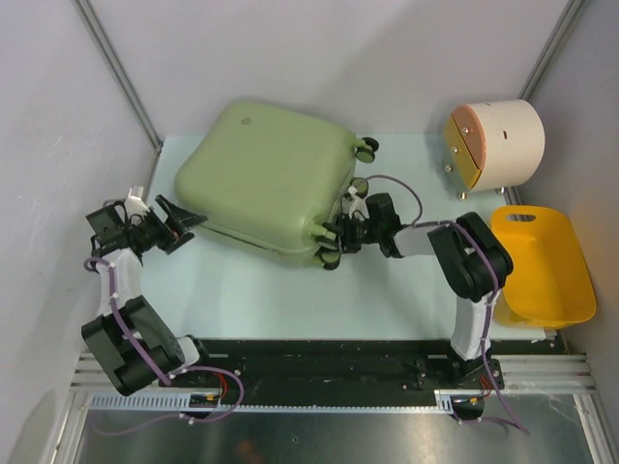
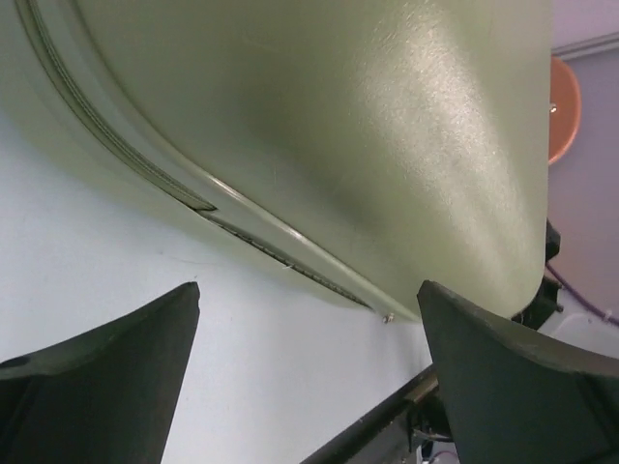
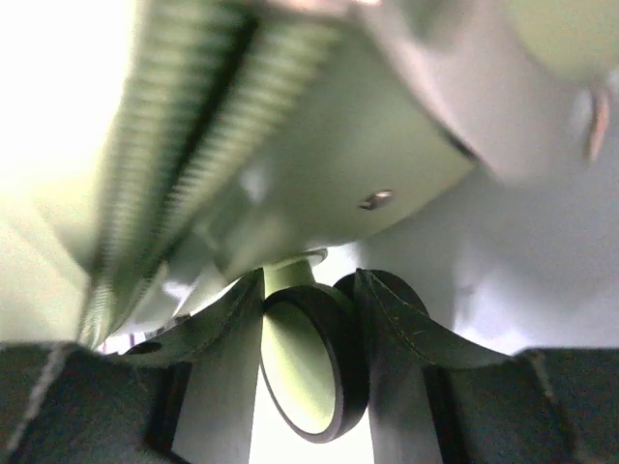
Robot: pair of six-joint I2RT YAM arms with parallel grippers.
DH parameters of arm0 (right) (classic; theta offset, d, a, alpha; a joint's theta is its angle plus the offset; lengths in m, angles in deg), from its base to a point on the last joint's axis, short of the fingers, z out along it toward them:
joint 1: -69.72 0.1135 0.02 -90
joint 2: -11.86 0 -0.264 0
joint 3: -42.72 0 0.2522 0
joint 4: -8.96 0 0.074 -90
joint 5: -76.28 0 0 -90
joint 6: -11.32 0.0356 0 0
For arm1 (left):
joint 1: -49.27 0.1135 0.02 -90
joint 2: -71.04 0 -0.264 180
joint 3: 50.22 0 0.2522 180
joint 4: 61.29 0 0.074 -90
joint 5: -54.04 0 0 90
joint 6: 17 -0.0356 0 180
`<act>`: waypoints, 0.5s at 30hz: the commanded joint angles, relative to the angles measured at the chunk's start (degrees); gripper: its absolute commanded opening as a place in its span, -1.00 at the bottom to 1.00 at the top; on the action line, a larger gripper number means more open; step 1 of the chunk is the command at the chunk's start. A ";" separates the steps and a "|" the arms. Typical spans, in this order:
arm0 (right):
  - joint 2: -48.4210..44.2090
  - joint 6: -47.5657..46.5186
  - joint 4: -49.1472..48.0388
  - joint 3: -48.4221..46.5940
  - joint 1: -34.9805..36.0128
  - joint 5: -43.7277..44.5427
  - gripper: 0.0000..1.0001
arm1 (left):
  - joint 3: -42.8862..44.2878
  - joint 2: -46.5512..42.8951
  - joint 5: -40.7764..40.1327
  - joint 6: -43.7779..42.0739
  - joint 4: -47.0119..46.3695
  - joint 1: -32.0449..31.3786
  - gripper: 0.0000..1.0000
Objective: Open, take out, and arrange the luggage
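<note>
The luggage [image 1: 266, 179], a pale sage-green hard-shell suitcase, lies flat and closed on the table, wheels toward the right. My left gripper [image 1: 184, 227] sits at its left near corner, open and empty. In the left wrist view the shell [image 2: 387, 126] and its zipper seam [image 2: 261, 242] fill the top, and the left gripper [image 2: 309, 300] frames bare table just short of the seam. My right gripper [image 1: 337, 235] is at the suitcase's near right corner. In the right wrist view my right gripper [image 3: 309, 290] is shut on a black-and-green wheel [image 3: 314, 362] under the shell [image 3: 338, 164].
A cream cylindrical drum [image 1: 498, 143] lies on its side at the back right. A yellow plastic basket [image 1: 542, 266] sits at the right edge. Pale table mat [image 1: 290, 304] stretches in front of the suitcase, ending at the black rail [image 1: 329, 358]. Grey walls close in on the left and back.
</note>
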 commanded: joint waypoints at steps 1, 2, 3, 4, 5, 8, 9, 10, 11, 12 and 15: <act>-10.15 -3.16 -1.11 8.84 3.93 0.39 -0.39 | -2.11 2.25 3.83 7.25 -14.09 -0.06 0.97; -12.18 -3.60 -2.26 10.16 4.02 1.64 -0.39 | -1.85 3.48 3.74 8.04 -16.02 -0.50 0.97; -13.77 -4.64 -3.32 11.65 4.11 2.52 -0.39 | -1.41 6.36 3.48 9.61 -19.44 -1.02 0.94; -15.35 -8.05 -3.16 13.06 4.28 4.18 -0.34 | -0.71 8.04 3.30 10.32 -21.04 -2.33 0.94; -18.41 -10.26 -2.28 13.51 4.37 4.98 -0.32 | 0.52 9.45 3.21 11.72 -23.49 -3.13 0.93; -22.73 -17.10 2.28 14.21 4.28 7.00 -0.20 | 5.07 16.56 1.72 16.21 -32.03 -6.29 0.85; -23.79 -18.44 3.60 14.30 3.93 7.44 -0.18 | 7.10 20.15 0.85 15.78 -32.65 -8.30 0.83; -24.76 -20.19 6.14 14.30 3.23 7.62 -0.17 | 9.12 22.19 0.14 15.34 -32.65 -9.19 0.81; -26.95 -23.00 7.29 14.30 2.79 7.97 -0.17 | 12.80 23.86 -0.47 14.90 -32.74 -9.99 0.79; -28.01 -24.24 9.31 14.30 2.27 8.50 -0.17 | 14.57 25.53 -1.35 14.46 -33.09 -11.30 0.78; -32.14 -27.75 11.25 14.30 -0.02 8.94 -0.14 | 21.87 33.18 -1.62 14.81 -33.44 -13.41 0.72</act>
